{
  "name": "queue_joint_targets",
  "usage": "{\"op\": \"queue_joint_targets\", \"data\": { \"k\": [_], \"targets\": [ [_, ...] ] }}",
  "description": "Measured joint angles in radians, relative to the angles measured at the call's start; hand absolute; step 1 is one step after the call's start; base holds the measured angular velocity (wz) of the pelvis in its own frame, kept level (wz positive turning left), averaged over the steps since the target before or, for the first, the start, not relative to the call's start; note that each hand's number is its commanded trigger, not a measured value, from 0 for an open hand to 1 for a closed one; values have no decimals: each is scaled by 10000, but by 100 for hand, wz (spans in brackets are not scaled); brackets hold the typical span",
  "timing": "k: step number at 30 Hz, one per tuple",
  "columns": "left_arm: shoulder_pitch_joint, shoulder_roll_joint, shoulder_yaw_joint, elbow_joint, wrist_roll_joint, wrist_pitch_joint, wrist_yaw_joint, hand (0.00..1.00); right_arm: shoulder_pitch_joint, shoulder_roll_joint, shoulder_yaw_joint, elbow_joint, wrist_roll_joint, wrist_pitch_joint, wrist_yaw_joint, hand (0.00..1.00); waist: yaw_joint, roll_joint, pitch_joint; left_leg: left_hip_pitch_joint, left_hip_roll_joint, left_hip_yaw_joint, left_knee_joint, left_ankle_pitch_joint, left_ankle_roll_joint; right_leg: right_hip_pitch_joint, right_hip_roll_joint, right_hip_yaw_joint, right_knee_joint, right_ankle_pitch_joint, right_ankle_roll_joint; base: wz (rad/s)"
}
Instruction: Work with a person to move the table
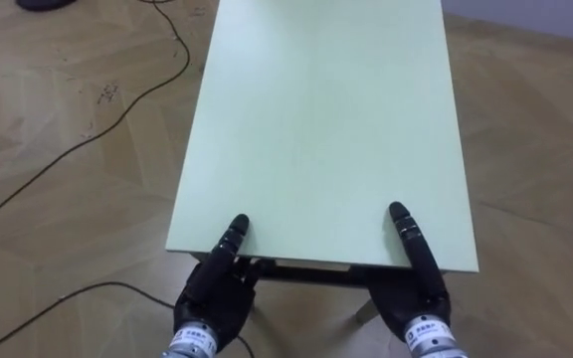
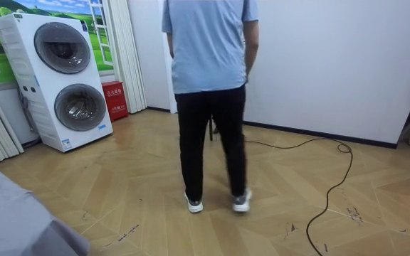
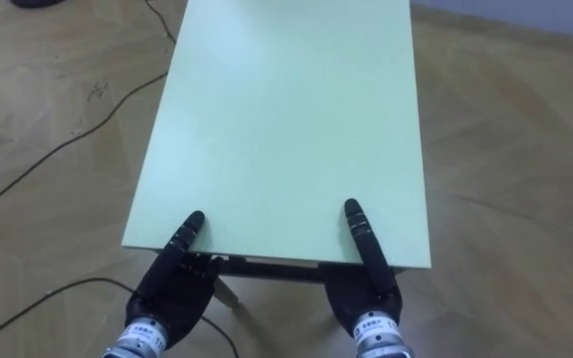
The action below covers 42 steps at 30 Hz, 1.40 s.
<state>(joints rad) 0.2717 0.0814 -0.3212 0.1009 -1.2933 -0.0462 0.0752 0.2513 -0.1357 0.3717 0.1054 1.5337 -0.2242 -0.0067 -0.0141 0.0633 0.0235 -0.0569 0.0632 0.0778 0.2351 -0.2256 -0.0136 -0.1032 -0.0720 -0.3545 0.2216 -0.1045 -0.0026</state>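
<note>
Two hands meet the near short edge of the table (image 1: 326,129), a pale green top that runs away from the robot across the wooden floor (image 1: 48,109). At the near left corner sits the left hand (image 1: 212,293): one dark thumb lies straight on the top just inside the edge, while the palm hangs below the edge and the rest goes under it, so I cannot tell whether the hand is clamped on the table or merely laid against it. Toward the near right corner the right hand (image 1: 421,288) stands the same way, thumb flat on the top and the rest tucked beneath the edge, its hold equally impossible to judge. A dark frame shows under the top between the two hands.

In the room view, from its left: two stacked washing machines (image 2: 66,78), a small red box (image 2: 114,99) beside long curtains (image 2: 123,50), then a person (image 2: 212,92) standing with their back to the camera. What the person does with the table cannot be seen.
</note>
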Motion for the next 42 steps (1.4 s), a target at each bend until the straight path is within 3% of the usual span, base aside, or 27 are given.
{"op": "queue_joint_targets", "data": {
  "k": [3,7,8,10,13,21,23,30,33,38,42],
  "targets": [
    [4,-8,-37,1,-81,0,0,100,1,7,0,0,-60,41,-1,100,178,-5,-1,-36,-48,9,-3,10,17,16,-73,-46,44,-49,78,15],
    [10,-25,-93,13,-124,36,9,100,36,7,-41,0,-61,60,-47,100,-177,-99,27,-206,-184,5,27,130,113,251,-353,-1,357,-338,478,67],
    [10,-31,-110,17,-119,23,9,100,42,9,-40,0,-60,47,-46,100,-226,-114,29,-220,-223,-41,24,186,132,270,-380,79,370,-354,497,78],
    [-12,33,-162,25,-89,-61,8,100,72,28,-39,-28,-43,47,-43,100,-454,-136,31,-320,-420,-589,43,264,185,437,-421,738,361,-460,655,77],
    [-92,10,-190,25,19,-60,-3,100,208,113,-161,-139,-26,51,-43,100,-516,-208,40,-368,-591,-963,40,337,216,675,-493,916,330,-561,763,65],
    [-135,134,-145,-11,111,-59,-62,100,269,288,-280,-132,108,81,-43,100,-248,-332,44,-335,-644,-1092,55,372,204,1082,-436,1187,-63,-562,763,20],
    [-123,184,-151,-10,110,-59,-109,100,275,289,-262,-131,108,78,-33,100,-140,-402,84,-278,-646,-1092,20,399,199,1198,-412,1370,-189,-562,764,8],
    [15,217,-169,-17,97,-73,-182,100,281,143,-87,-132,85,44,19,100,-22,-507,70,-619,-643,-1150,281,418,166,1321,-342,1341,-374,-562,763,25],
    [36,137,-209,-15,98,-72,-179,100,280,82,-107,-133,-11,-19,72,100,-34,-504,69,-930,-657,-1408,614,418,165,1381,-283,1312,-355,-564,760,48],
    [36,129,-350,3,55,-75,-174,100,342,85,-236,-132,7,31,103,100,-82,-487,75,-1074,-705,-1637,934,421,160,1481,-244,1284,189,-820,517,50],
    [24,65,-379,35,2,-75,-176,100,426,53,-400,-202,-79,59,103,100,-142,-462,66,-1375,-726,-1278,1195,453,154,1621,-275,989,140,-1035,537,41]
  ]
}}
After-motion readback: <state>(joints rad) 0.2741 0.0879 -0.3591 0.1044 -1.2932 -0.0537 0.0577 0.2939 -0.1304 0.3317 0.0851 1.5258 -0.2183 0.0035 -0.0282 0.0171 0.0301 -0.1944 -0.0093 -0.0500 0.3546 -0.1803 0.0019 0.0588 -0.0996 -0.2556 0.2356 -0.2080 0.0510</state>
